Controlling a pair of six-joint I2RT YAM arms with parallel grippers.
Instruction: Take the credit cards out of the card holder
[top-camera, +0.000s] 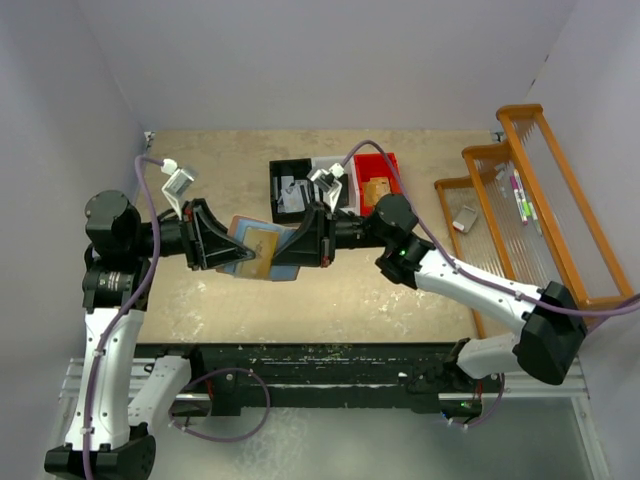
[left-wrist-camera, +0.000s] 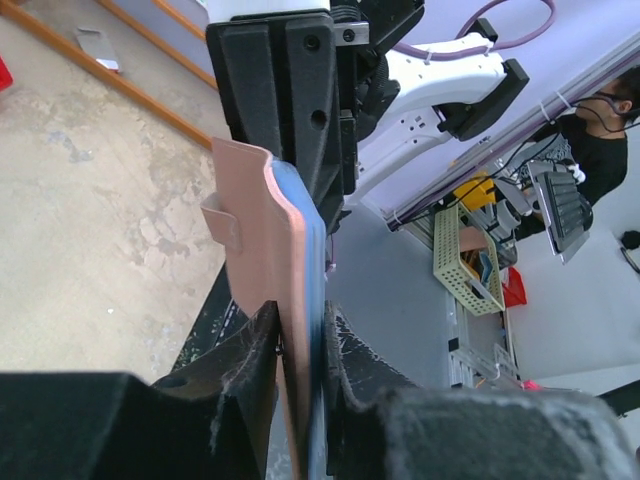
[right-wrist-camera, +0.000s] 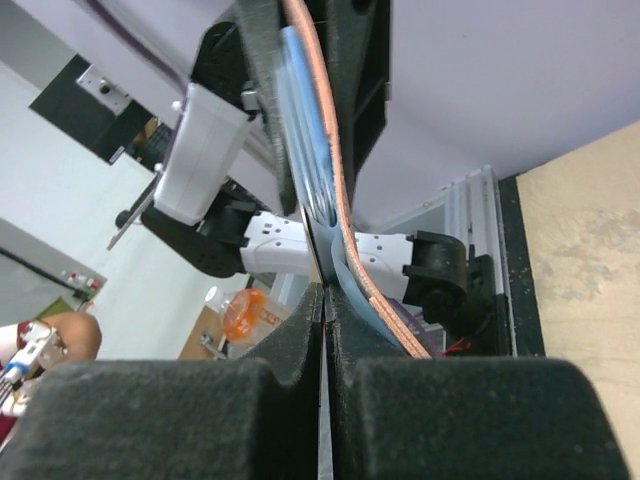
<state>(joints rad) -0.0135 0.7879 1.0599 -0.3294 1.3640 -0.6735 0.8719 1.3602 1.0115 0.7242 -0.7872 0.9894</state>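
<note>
**Card holder held off the desk between both end effectors**

We start at the left end effector (top-camera: 230, 247), left of the card holder (top-camera: 256, 250). Its fingers are narrow and clamp the holder's left edge. From the left wrist we see the salmon-pink outside with its snap tab (left-wrist-camera: 222, 222) and the blue inside pressed between the pads.

The holder lies spread open and lifted off the desk (top-camera: 340, 300).

At the holder's right edge, the right end effector (top-camera: 292, 248) is pinched almost closed. It grips a thin grey edge that looks like a credit card (right-wrist-camera: 316, 250) coming out of the blue inside. The pink shell curves past outside the fingers.

Beyond the holder sit a black bin (top-camera: 290, 187) and a red bin (top-camera: 378, 180). Well to its right stands a wooden rack (top-camera: 540, 200).
</note>
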